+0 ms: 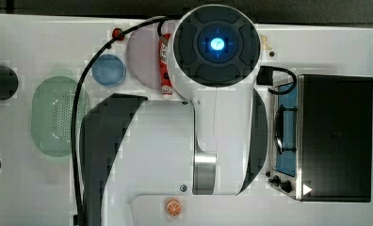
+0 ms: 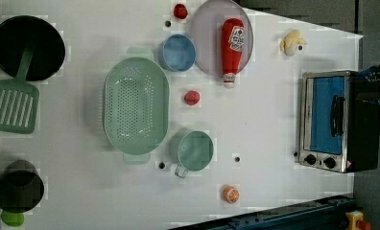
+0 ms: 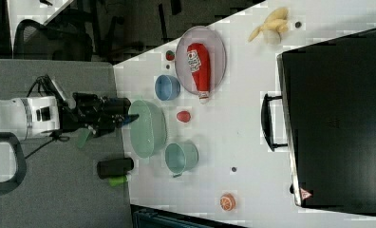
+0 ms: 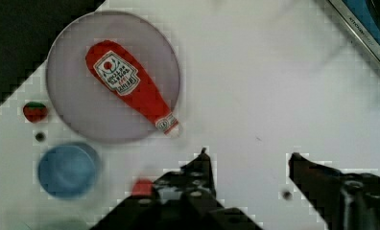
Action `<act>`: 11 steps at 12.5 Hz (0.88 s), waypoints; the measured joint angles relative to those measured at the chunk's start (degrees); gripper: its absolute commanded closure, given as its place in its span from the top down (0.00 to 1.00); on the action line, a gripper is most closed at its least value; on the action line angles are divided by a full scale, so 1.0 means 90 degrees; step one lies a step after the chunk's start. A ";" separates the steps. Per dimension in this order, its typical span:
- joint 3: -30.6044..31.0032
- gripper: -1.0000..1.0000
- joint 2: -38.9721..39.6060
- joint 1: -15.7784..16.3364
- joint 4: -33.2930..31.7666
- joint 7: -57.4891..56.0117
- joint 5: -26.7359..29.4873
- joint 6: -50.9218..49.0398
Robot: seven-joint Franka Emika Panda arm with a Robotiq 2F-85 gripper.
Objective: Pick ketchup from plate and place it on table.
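Ketchup (image 2: 231,48) lies flat on the lilac-grey plate (image 2: 205,36), white cap overhanging the rim toward the table (image 2: 265,124). Its body is red with a white label. The gripper (image 4: 248,158) hangs above bare table, fingers spread and grasping nothing.

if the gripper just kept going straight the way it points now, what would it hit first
Most likely bare table: the open gripper points down at white tabletop beside the plate, with the ketchup off to one side. Height is unclear.

Bright, even overhead light washes the white counter (image 2: 265,134) nearly shadowless, all views look blocky and soft, and the wrist view blurs toward seven o'clock.
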 measured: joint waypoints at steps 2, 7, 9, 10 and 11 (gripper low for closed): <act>0.0213 0.81 -0.0201 -0.0301 -0.0056 -0.0064 0.0049 -0.0892; 0.0324 1.00 -0.0174 -0.0442 -0.0012 -0.0203 0.0187 -0.0343; 0.0432 1.00 0.0215 -0.0468 0.0037 -0.0244 0.0181 0.0266; 0.0461 1.00 0.0494 -0.0447 0.0093 -0.0314 0.0154 0.0531; 0.0491 1.00 0.0819 -0.0429 0.0149 -0.0485 0.0153 0.0711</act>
